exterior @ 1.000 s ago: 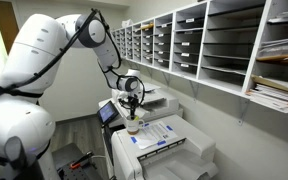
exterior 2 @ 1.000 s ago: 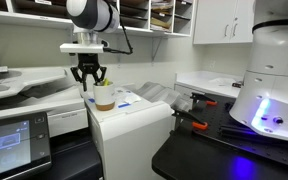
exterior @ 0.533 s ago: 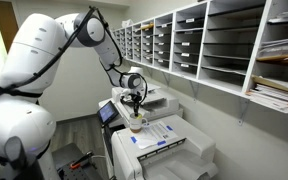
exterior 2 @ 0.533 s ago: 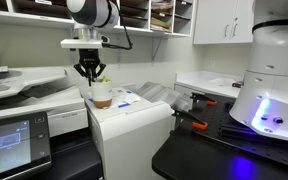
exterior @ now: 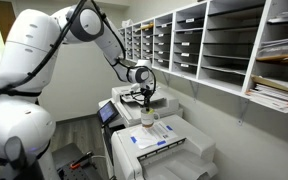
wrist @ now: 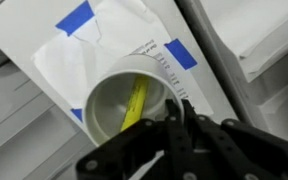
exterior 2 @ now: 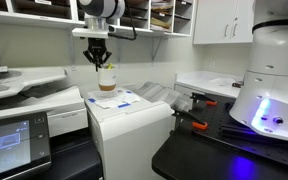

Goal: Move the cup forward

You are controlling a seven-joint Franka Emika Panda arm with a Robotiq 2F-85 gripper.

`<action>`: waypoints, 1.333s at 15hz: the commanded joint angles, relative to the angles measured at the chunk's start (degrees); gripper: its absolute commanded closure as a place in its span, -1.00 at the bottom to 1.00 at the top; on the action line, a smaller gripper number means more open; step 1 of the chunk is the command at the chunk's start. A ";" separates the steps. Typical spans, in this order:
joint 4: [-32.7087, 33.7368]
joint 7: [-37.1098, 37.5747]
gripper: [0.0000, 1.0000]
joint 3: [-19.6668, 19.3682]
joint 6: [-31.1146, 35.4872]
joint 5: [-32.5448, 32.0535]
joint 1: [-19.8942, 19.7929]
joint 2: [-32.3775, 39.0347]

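The cup (exterior 2: 105, 81) is small and pale with a tan lower part. It hangs in the air above the white printer (exterior 2: 134, 125) in both exterior views, and shows in the other one too (exterior: 148, 116). My gripper (exterior 2: 98, 62) is shut on the cup's rim from above; it also shows in an exterior view (exterior: 147, 103). In the wrist view the cup (wrist: 119, 105) is seen from above with a yellow stick inside, and my gripper's fingers (wrist: 177, 115) pinch its rim at the right edge.
The printer top carries a white sheet with blue patches (wrist: 124, 40). A second printer with a touch screen (exterior 2: 14, 140) stands beside it. Wall shelves of paper trays (exterior: 224, 45) run behind. A black bench with tools (exterior 2: 199, 125) lies to the side.
My gripper shut on the cup's rim, lifted the cup off the printer top and carried it sideways along the printer.
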 commanded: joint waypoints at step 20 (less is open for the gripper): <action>7.72 0.37 0.02 0.18 -2.44 6.23 -7.34 7.38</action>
